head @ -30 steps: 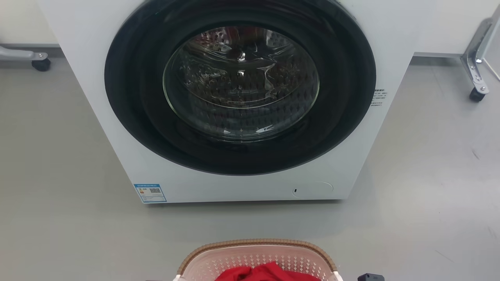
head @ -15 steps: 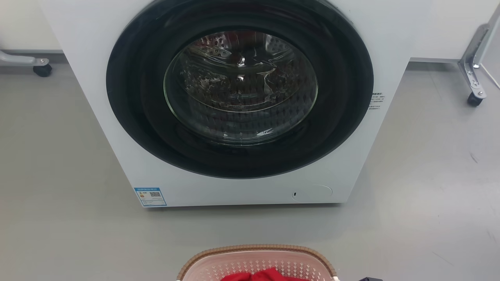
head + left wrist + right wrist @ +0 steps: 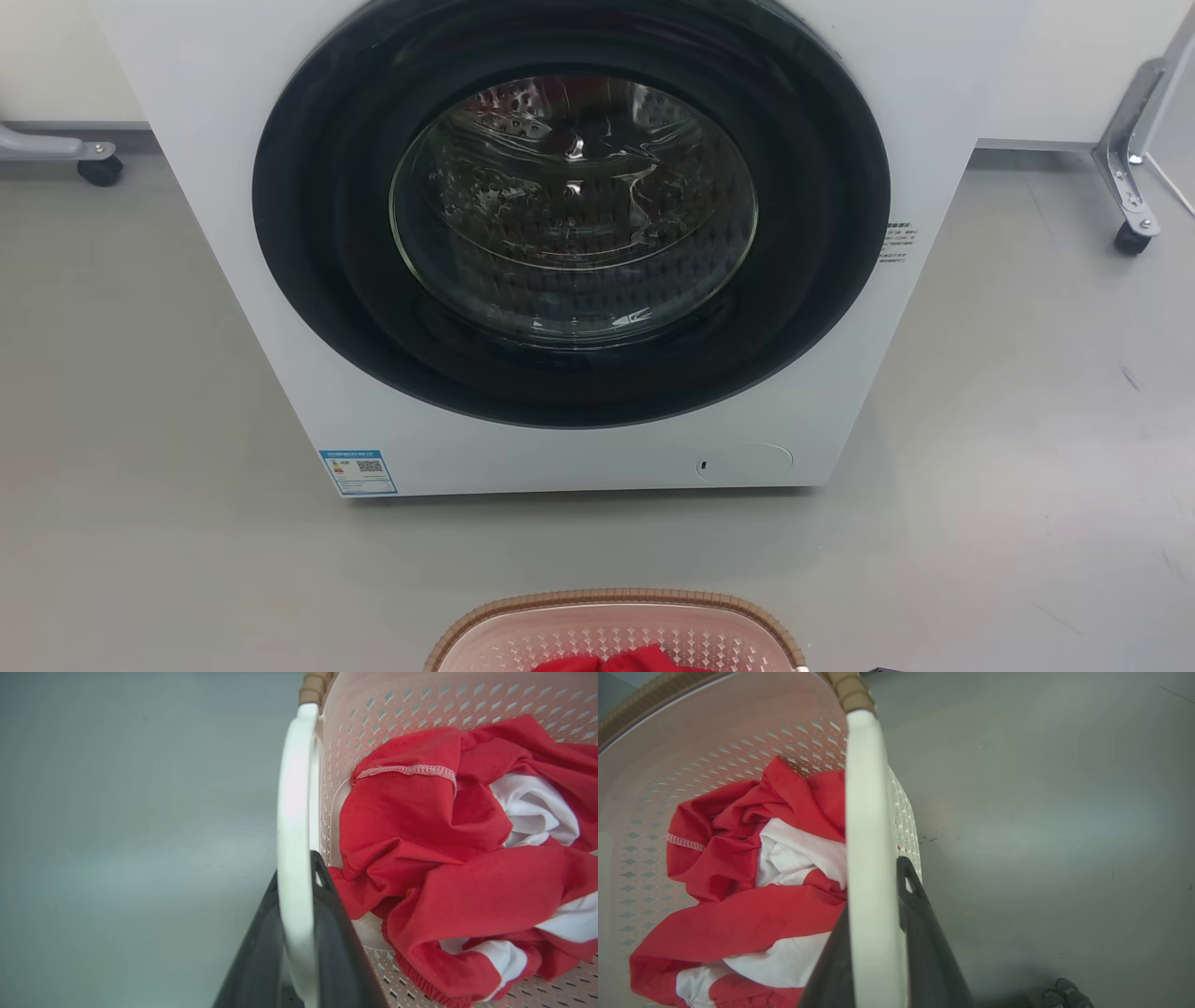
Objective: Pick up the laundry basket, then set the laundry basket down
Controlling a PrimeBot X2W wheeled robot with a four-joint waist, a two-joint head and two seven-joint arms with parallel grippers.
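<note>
White front-load washer [image 3: 579, 243] on grey floor [image 3: 140, 420]

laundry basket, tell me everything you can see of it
The laundry basket is small, pale pink plastic, with rounded corners, walls pierced by diamond-shaped holes and a brown woven-look rim. The left gripper is shut on its white left handle, the right gripper on its white right handle. It sits level before the washer, holding crumpled red and white clothing. Whether it touches the floor cannot be told.
</note>
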